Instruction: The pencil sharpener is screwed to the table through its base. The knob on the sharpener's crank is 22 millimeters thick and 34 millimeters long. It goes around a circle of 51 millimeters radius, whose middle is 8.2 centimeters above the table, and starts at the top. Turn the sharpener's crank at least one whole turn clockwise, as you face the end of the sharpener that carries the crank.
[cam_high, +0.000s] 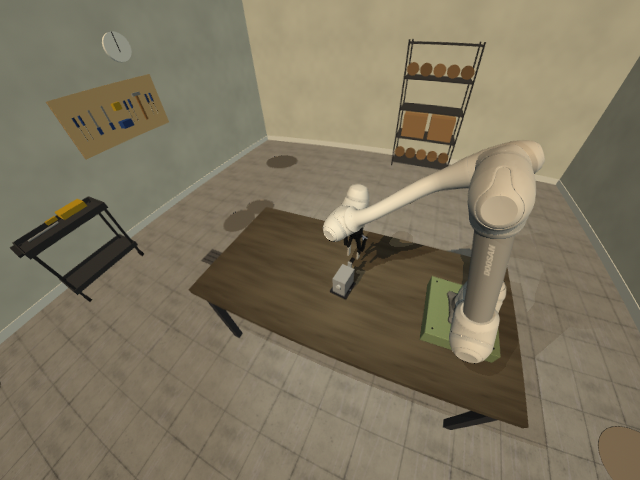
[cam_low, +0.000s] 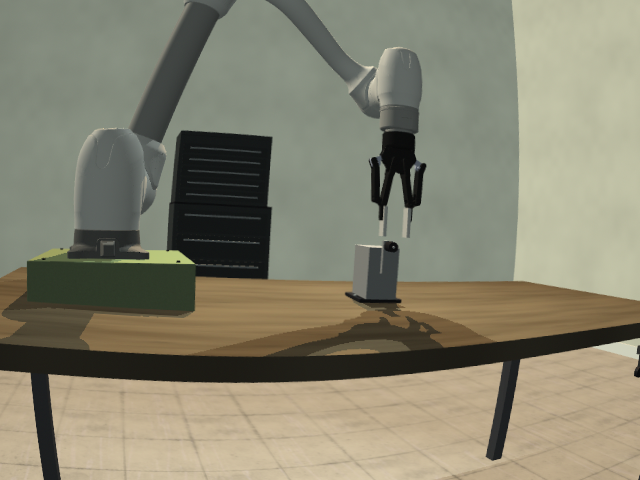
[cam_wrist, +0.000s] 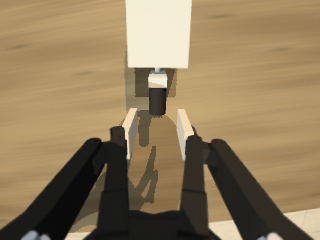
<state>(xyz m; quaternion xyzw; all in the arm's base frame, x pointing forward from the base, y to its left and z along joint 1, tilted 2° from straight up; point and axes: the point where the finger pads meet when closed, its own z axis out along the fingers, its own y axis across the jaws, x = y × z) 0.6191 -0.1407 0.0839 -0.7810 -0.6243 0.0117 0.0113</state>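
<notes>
Shelf rack (cam_high: 409, 77): stands against the far wall; round brown items on the top and bottom boards, two brown boxes on the middle board.
Cart (cam_high: 98, 204): by the left wall; a yellow item lies on its top deck, and the lower deck's load cannot be made out.
Pencil sharpener (cam_low: 374, 272): a grey box on a dark base plate, upright on the table (cam_low: 542, 310), at about 9 o'clock from the green pedestal (cam_high: 433, 315) in the top view.
Knob (cam_wrist: 157, 100): dark cylinder at the top of the crank's circle, projecting from the sharpener's crank end.
Gripper (cam_low: 395, 230): points straight down, part-way open, fingers parted with nothing between them.
Knob relative to gripper: just below the fingertips and apart from them (exterior view); in the wrist view it lies at 12 o'clock from the gap, centred between the pads, possibly a little beyond them.
</notes>
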